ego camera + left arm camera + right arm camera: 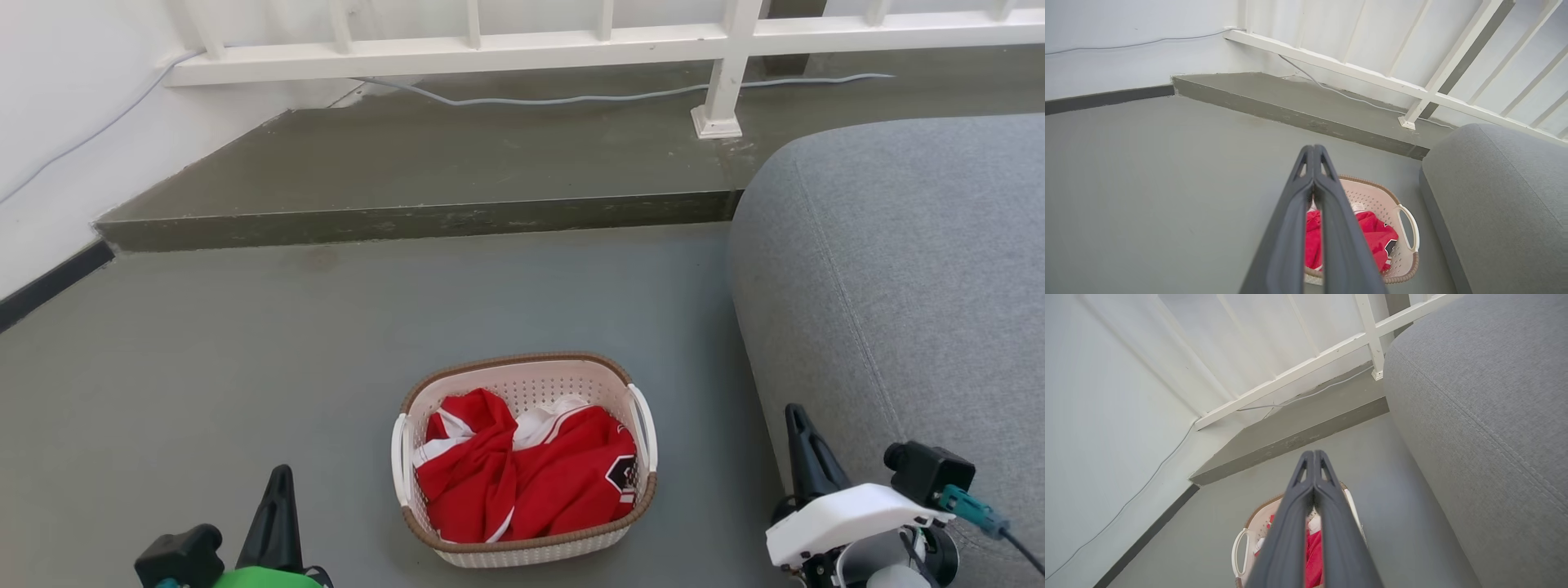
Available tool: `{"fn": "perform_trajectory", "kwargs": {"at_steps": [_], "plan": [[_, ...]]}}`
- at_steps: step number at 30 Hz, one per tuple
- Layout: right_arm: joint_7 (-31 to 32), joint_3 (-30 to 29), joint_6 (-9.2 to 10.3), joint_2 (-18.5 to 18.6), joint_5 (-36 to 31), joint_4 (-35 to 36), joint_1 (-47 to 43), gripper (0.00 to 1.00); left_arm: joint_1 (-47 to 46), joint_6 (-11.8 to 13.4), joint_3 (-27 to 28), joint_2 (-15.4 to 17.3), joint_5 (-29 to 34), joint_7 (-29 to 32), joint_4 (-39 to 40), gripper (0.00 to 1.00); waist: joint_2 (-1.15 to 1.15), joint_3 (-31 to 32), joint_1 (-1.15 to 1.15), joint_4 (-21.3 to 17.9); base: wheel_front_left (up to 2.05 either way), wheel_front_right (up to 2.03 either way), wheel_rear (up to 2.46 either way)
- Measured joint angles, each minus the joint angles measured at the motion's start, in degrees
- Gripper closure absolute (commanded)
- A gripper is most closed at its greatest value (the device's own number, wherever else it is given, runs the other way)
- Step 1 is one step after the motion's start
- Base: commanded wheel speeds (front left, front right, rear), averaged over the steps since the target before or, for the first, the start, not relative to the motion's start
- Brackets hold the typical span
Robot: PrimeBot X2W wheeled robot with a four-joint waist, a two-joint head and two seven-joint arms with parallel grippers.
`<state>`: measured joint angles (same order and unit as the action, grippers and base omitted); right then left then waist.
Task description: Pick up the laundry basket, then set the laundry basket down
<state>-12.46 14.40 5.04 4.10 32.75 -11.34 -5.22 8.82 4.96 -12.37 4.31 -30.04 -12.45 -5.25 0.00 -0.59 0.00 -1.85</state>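
laundry basket on the floor, both hands clear of it

item: laundry basket (535,382), oval, cream-white perforated wall, brown woven-look rim, two white side handles; upright on the grey floor (245,343), just beside a grey sofa (898,286), holding a red-and-white garment (531,482). left hand (282,475) and right hand (796,415): fingers pressed together, pinching nothing, flanking the basket, apart from it. stage: fits a basket awaiting its lift or one already put back down; neither settled, so no move listed.
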Motion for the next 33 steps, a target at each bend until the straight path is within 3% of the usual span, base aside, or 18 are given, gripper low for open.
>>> {"fn": "perform_trajectory", "kwargs": {"at_steps": [33], "plan": [[6.19,-6.88,-4.02,0.51,24.63,-0.34,2.26,1.00,-3.10,-3.80,4.82,0.33,-26.03,5.94,-2.81,1.00,0.00,0.10,0.00,0.72,0.00,0.00,0.00]]}}
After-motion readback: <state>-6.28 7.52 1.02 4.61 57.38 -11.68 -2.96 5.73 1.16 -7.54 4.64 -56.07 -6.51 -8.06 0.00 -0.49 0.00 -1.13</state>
